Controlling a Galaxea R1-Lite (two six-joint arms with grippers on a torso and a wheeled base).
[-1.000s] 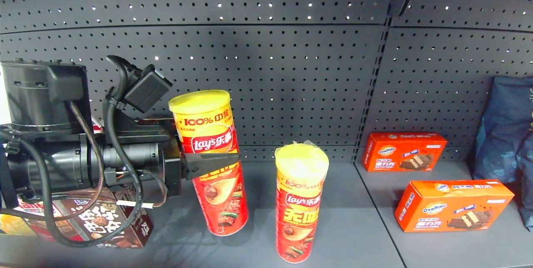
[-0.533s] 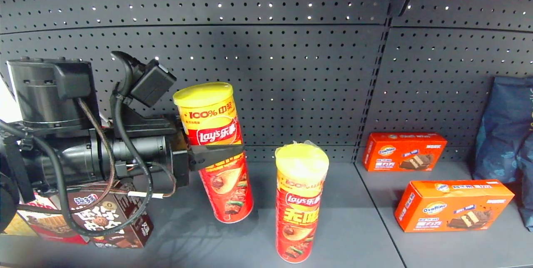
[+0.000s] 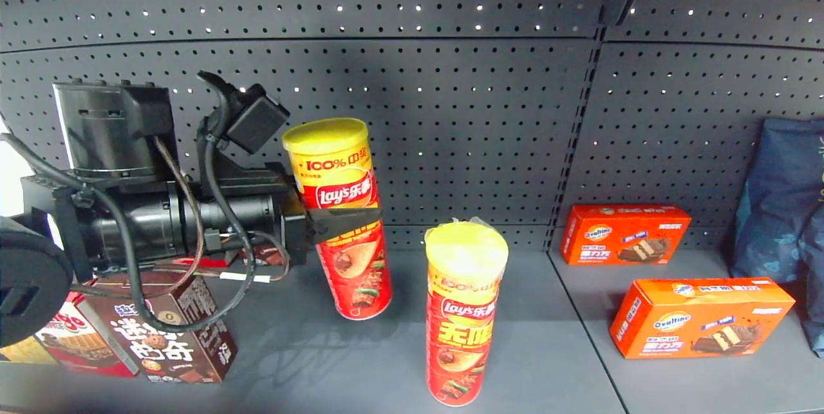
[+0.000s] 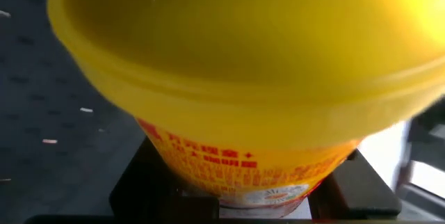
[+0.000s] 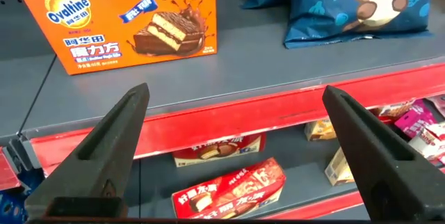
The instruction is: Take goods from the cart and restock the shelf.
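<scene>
My left gripper (image 3: 341, 224) is shut on a red chip can with a yellow lid (image 3: 344, 214), holding it tilted, its base just above the grey shelf (image 3: 515, 349) near the back. In the left wrist view the can's yellow lid (image 4: 243, 50) is right up against the camera. A second chip can (image 3: 465, 311) stands upright on the shelf, to the right of the held one and nearer the front. My right gripper (image 5: 236, 147) is open, out in front of the red shelf edge (image 5: 208, 123), with nothing between its fingers (image 5: 104, 154).
Brown cookie boxes (image 3: 161, 337) stand at the shelf's left under my left arm. Two orange boxes (image 3: 698, 314) lie on the right section, beside a blue bag (image 3: 782, 208). The pegboard back wall (image 3: 412, 79) is close behind. More boxes (image 5: 229, 189) sit on the lower shelf.
My left arm has carried the held can to the right and deeper over the shelf. The standing can and the boxes have not moved.
</scene>
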